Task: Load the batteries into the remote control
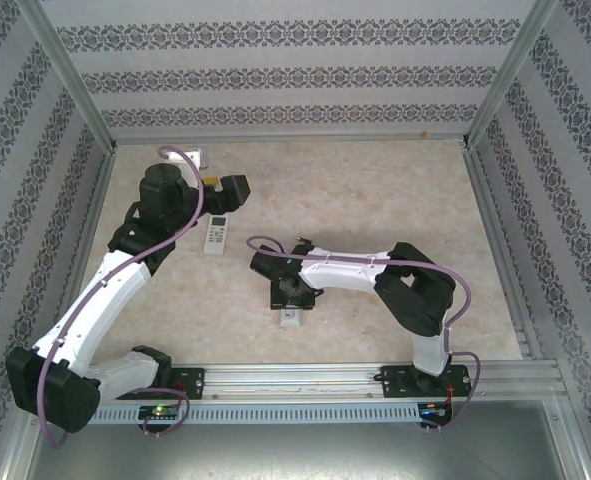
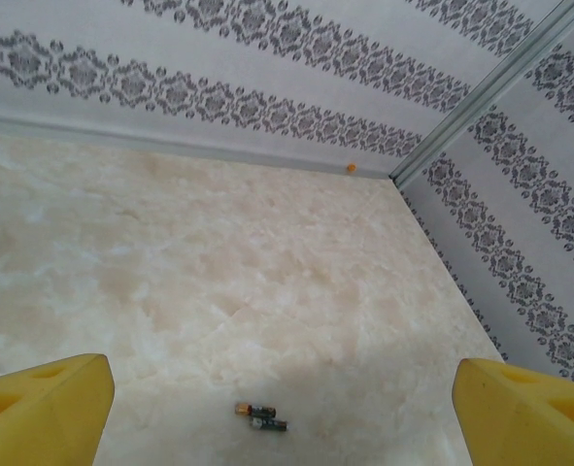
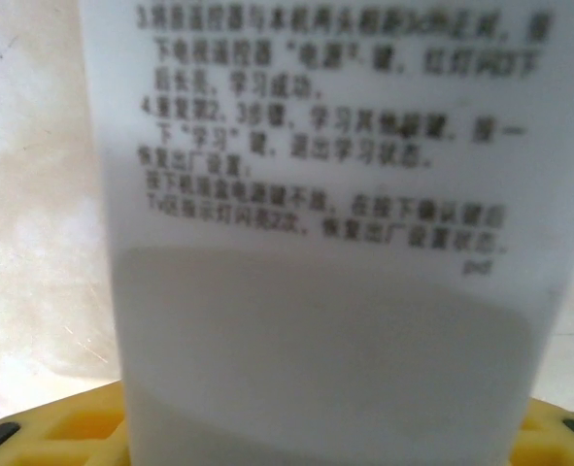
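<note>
Two batteries (image 2: 260, 417), slim and dark with orange ends, lie side by side on the marble tabletop. My left gripper (image 2: 282, 393) hovers high up, away from them, wide open, its yellow fingers (image 2: 44, 413) far out to either side and nothing between them. In the top view the left gripper (image 1: 225, 190) is at the back left. The remote control (image 3: 325, 291) shows its plain white back with printed text, close to the lens. My right gripper (image 3: 306, 442) is opening around it, yellow fingers at both edges. From above, the remote control's end (image 1: 291, 320) pokes out under the right gripper (image 1: 287, 293) at mid-table.
A shorter, wider white remote with a display (image 1: 218, 234) lies just in front of the left gripper. A small white object (image 1: 193, 157) sits by the back wall. Patterned walls with metal posts (image 1: 67, 75) enclose the table on three sides.
</note>
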You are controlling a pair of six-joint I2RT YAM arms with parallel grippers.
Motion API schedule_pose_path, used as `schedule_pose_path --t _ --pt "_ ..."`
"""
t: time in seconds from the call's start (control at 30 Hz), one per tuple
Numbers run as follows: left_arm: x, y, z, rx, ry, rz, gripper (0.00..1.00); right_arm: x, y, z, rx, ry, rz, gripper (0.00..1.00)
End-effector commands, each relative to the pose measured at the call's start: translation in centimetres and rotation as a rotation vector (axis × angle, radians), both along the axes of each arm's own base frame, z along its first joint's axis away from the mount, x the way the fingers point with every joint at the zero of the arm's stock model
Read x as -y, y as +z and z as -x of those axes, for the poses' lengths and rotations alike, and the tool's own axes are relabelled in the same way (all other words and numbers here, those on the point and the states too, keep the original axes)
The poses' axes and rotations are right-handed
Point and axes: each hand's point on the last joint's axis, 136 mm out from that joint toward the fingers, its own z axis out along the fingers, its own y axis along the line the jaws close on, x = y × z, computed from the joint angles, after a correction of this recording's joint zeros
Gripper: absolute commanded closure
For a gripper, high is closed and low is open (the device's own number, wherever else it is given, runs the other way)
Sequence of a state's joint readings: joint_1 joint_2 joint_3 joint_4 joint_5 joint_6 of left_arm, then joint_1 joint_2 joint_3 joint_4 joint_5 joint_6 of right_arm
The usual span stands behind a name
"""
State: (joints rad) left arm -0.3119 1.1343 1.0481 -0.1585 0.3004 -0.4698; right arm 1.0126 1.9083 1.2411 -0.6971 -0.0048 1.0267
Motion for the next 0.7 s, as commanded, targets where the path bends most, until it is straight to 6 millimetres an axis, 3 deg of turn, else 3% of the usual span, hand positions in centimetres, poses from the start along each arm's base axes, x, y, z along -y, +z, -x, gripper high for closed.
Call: schedule_pose_path --t 0.0,0.17,0.27,0.33,0.43,0.53,0.67 --pt "0.4 0.3 -0.6 0.009 -0.002 0.064 0.09 0.3 0.1 1.1 -0.028 0.003 0.01 0.46" --pt "0.5 0.3 -0.8 0.015 -0.009 0.051 0.09 0.0 0.7 0.8 -0.023 0.018 0.008 0.3" --pt "0.3 0.2 -0.7 0.02 -0.007 0.035 0.09 0.1 1.8 0.2 -0.013 0.017 -0.001 0.29" --pt "0.3 -0.1 -0.5 0.018 -0.01 0.021 0.09 0.1 3.6 -0.7 0.014 0.014 -0.038 0.29" --pt "-0.1 -0.8 0.1 -0.006 -0.01 -0.013 0.09 0.9 7.5 -2.9 0.09 0.002 -0.108 0.29" --pt "-0.6 -1.2 0.9 -0.034 -0.002 -0.039 0.09 3.2 10.8 -5.7 0.195 0.008 -0.149 0.29" --pt "-0.7 -2.0 2.0 -0.08 -0.009 -0.031 0.09 6.2 11.1 -10.2 0.294 0.141 -0.075 0.36"
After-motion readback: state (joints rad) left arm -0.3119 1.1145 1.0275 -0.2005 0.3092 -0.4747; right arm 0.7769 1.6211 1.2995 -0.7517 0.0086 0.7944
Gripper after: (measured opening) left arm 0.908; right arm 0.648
